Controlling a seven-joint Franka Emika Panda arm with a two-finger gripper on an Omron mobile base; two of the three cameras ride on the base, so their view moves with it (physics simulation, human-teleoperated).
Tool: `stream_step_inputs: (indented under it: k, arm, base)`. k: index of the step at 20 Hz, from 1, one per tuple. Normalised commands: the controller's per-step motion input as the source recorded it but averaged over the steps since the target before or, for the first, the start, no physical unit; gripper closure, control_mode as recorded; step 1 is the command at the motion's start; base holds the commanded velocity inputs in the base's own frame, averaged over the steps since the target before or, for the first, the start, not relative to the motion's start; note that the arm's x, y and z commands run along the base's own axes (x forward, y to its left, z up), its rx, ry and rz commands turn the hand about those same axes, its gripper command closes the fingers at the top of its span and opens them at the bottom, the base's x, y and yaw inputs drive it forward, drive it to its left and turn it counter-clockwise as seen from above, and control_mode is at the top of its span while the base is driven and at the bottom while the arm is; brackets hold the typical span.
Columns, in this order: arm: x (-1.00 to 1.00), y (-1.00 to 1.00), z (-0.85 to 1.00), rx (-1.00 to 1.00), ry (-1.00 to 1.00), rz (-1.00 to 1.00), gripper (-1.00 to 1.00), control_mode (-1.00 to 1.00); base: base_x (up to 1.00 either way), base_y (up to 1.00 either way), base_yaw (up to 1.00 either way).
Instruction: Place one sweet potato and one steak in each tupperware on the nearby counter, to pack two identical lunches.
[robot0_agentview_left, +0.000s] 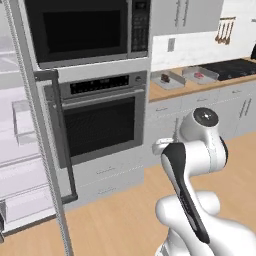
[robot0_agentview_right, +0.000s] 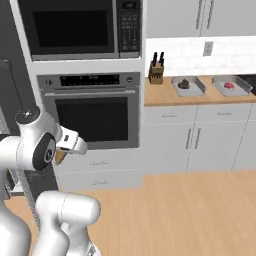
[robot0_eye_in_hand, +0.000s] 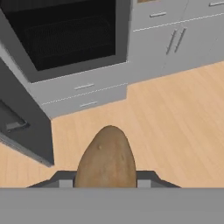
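My gripper (robot0_eye_in_hand: 107, 183) is shut on a brown, oval sweet potato (robot0_eye_in_hand: 107, 157), whose rounded end sticks out between the two fingertips above the wood floor. Two light-grey tupperware trays sit side by side on the wood-grain counter (robot0_agentview_right: 165, 97), far off to the right. The nearer tupperware (robot0_agentview_right: 188, 86) (robot0_agentview_left: 167, 80) holds a dark lump. A pinkish-red piece, likely a steak, lies in the farther tupperware (robot0_agentview_right: 231, 86) (robot0_agentview_left: 200, 75). The arm is folded close to the base, well short of the counter.
A wall oven (robot0_agentview_right: 92, 112) with a microwave (robot0_agentview_right: 75, 27) above it stands straight ahead. An open dark fridge door (robot0_eye_in_hand: 26, 127) is at the left. A knife block (robot0_agentview_right: 156, 72) and black stovetop (robot0_agentview_left: 232, 67) are on the counter. Wood floor (robot0_eye_in_hand: 175, 122) lies open to the right.
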Motion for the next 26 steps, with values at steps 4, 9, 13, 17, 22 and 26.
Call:
stream_step_inputs:
  k: [4,9,13,17,22,26]
  arm:
    - [0.00,0.00,0.00,0.00,0.00,0.00,1.00,1.00]
    - [0.00,0.00,0.00,0.00,0.00,0.00,1.00,1.00]
    - [0.00,0.00,0.00,0.00,0.00,0.00,1.00,1.00]
    - [0.00,0.00,0.00,0.00,0.00,0.00,1.00,1.00]
    - [0.00,0.00,0.00,0.00,0.00,0.00,1.00,1.00]
    - [0.00,0.00,0.00,0.00,0.00,0.00,1.00,1.00]
  base:
    - [0.84,-1.00,-0.26]
    - [1.00,-1.00,-0.15]
    - [1.00,-1.00,-0.07]
    - [1.00,-0.91,-0.01]
    - [1.00,-0.84,0.03]
    - [0.87,-0.88,-0.46]
